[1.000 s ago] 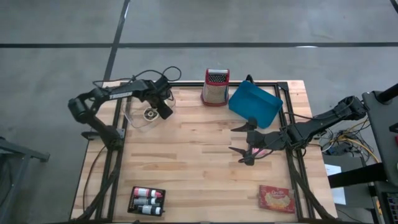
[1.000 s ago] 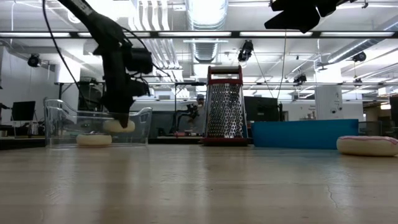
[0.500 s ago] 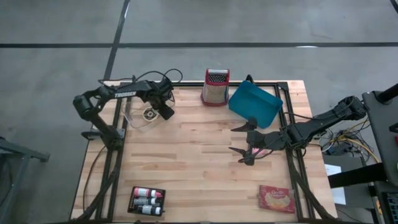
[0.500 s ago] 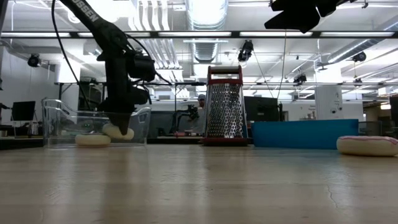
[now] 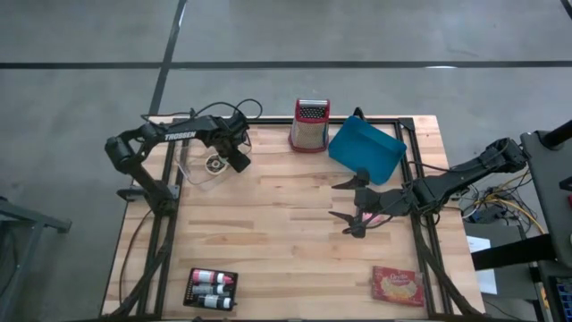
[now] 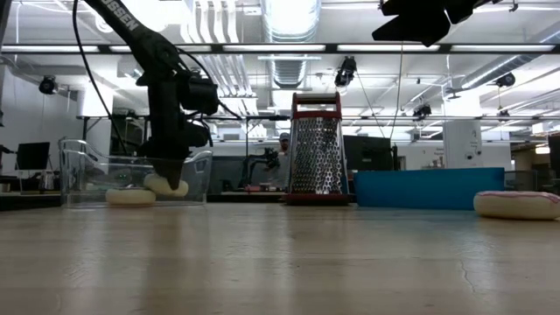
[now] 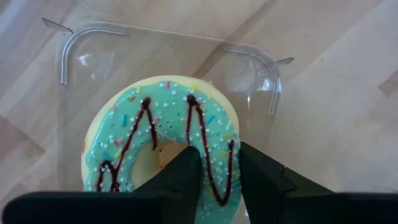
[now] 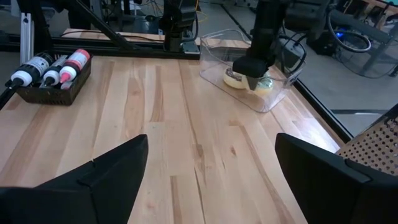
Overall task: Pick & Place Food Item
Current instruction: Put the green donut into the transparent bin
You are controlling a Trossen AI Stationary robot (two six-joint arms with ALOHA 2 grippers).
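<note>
A donut with teal icing, sprinkles and dark drizzle [image 7: 161, 137] is inside a clear plastic container [image 5: 198, 167] at the table's far left. My left gripper [image 7: 217, 155] is shut on it; in the low view [image 6: 172, 179] the donut [image 6: 164, 185] sits tilted under the fingers. A second pale donut [image 6: 131, 197] lies flat on the container's floor. A pink donut [image 6: 516, 204] lies on the table at the right. My right gripper [image 5: 350, 207] hangs open and empty above it. My left gripper pinches the ring of the teal donut, one finger [image 7: 186, 168] in the hole and the other [image 7: 258, 171] outside the rim [image 7: 231, 134]. The fingers come from above, pointing down into the container. The donut sits tilted; whether it touches the floor I cannot tell.
A red-framed grater [image 5: 309, 125] and a blue tray [image 5: 366, 150] stand at the far edge. A black rack with bottles [image 5: 211, 288] is at the near left, a cracker packet [image 5: 398, 286] at the near right. Bare wood lies between.
My left gripper has gone down a little, inside the container, with the teal donut still in its fingers; the donut sits lower now. For the last half second it has kept still.
</note>
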